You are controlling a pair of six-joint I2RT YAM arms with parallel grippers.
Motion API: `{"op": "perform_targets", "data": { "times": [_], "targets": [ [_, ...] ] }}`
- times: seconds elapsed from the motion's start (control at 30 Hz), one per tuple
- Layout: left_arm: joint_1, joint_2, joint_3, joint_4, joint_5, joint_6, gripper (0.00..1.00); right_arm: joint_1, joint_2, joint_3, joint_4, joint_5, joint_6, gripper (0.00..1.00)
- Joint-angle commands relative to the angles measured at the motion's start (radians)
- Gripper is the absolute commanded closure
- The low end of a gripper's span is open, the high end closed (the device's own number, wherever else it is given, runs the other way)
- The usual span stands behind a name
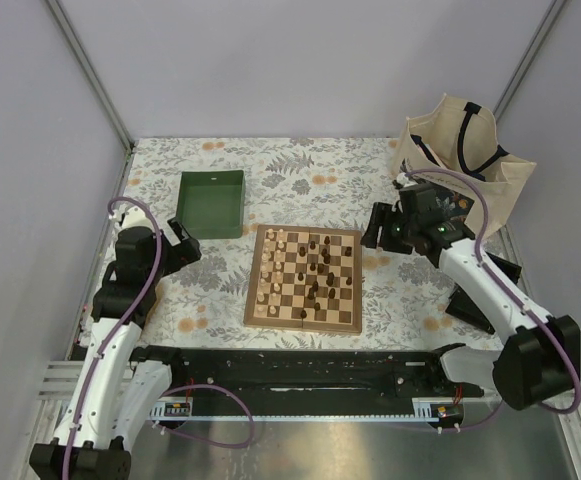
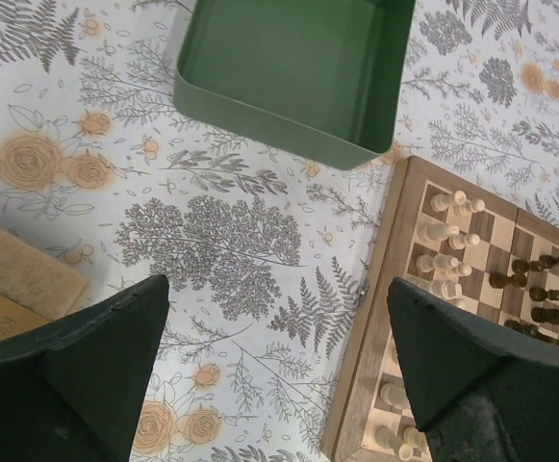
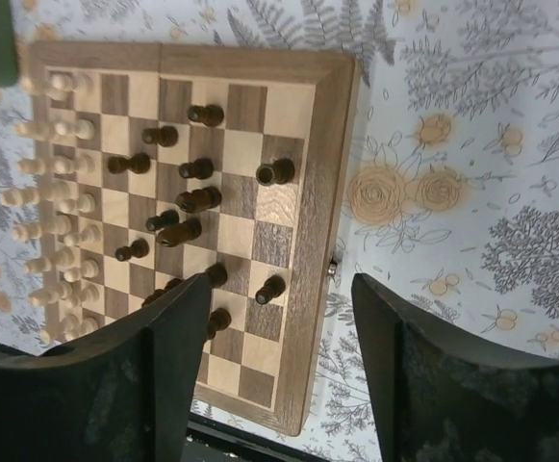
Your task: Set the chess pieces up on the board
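Note:
The board (image 1: 253,280) lies in the middle of the table. Pale chess pieces (image 1: 273,270) stand in two files along its left side, and dark chess pieces (image 1: 320,265) are scattered over its middle and right half. My left gripper (image 1: 188,243) hovers open above the floral cloth, left of the board. In the left wrist view the gripper (image 2: 277,284) holds nothing and the board's border (image 2: 385,289) runs beside its right finger. My right gripper (image 1: 378,228) hangs open off the board's far right corner. In the right wrist view the gripper (image 3: 281,281) is empty above the board's edge (image 3: 322,192) and the dark pieces (image 3: 197,200).
An empty green tray (image 1: 210,232) sits at the back left of the board. A cream tote bag (image 1: 460,150) stands at the back right, behind my right arm. A black rail (image 1: 290,365) runs along the near edge. A tan box (image 2: 19,279) lies at the far left.

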Motion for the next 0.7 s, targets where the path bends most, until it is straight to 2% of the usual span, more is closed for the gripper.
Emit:
{"op": "perform_targets", "data": {
  "times": [0.0, 0.17, 0.43, 0.67],
  "targets": [
    [0.002, -0.015, -0.014, 0.042, 0.071, 0.005, 0.01, 0.057, 0.096, 0.062, -0.049, 0.074, 0.002, 0.32],
    [0.002, -0.016, -0.014, 0.039, 0.076, 0.003, 0.01, 0.113, 0.243, 0.142, -0.049, 0.100, 0.009, 0.30],
    [0.002, -0.004, -0.009, 0.036, 0.065, 0.003, 0.01, 0.172, 0.429, 0.240, -0.055, 0.126, 0.014, 0.34],
    [0.002, -0.006, -0.011, 0.030, 0.051, 0.004, 0.01, 0.177, 0.497, 0.279, -0.059, 0.185, 0.009, 0.44]
  ]
}}
